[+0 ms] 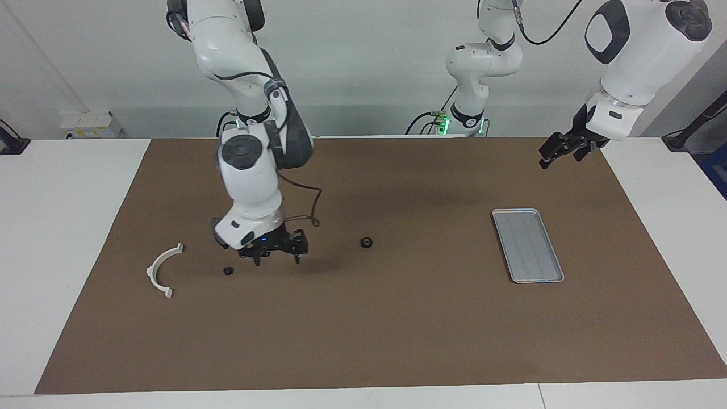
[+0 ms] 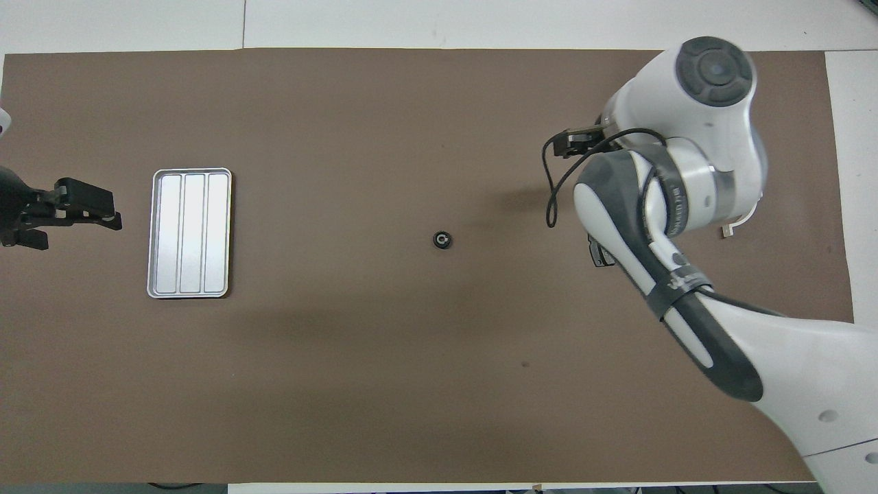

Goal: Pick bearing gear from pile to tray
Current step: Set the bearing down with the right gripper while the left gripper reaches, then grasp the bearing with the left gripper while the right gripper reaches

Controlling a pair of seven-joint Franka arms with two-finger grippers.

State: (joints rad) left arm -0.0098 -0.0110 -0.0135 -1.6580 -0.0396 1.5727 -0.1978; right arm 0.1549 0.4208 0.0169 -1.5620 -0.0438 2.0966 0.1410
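One small black bearing gear [image 1: 366, 242] lies alone on the brown mat, midway between pile and tray [image 1: 528, 245]; from overhead the gear [image 2: 442, 241] is well apart from the silver tray [image 2: 189, 233]. My right gripper [image 1: 276, 258] hangs open and empty low over the pile, beside a second tiny black round piece [image 1: 228, 271]. The white arc [image 1: 163, 270] lies toward the right arm's end of the table. The hand covers the brake pads; only one pad's edge [image 2: 598, 254] shows. My left gripper [image 1: 554, 153] waits open in the air, toward its own end of the table from the tray.
The brown mat [image 1: 363, 329] covers most of the white table. A loose black cable [image 1: 309, 210] loops off the right wrist. In the overhead view the right arm [image 2: 686, 206] covers most of the pile.
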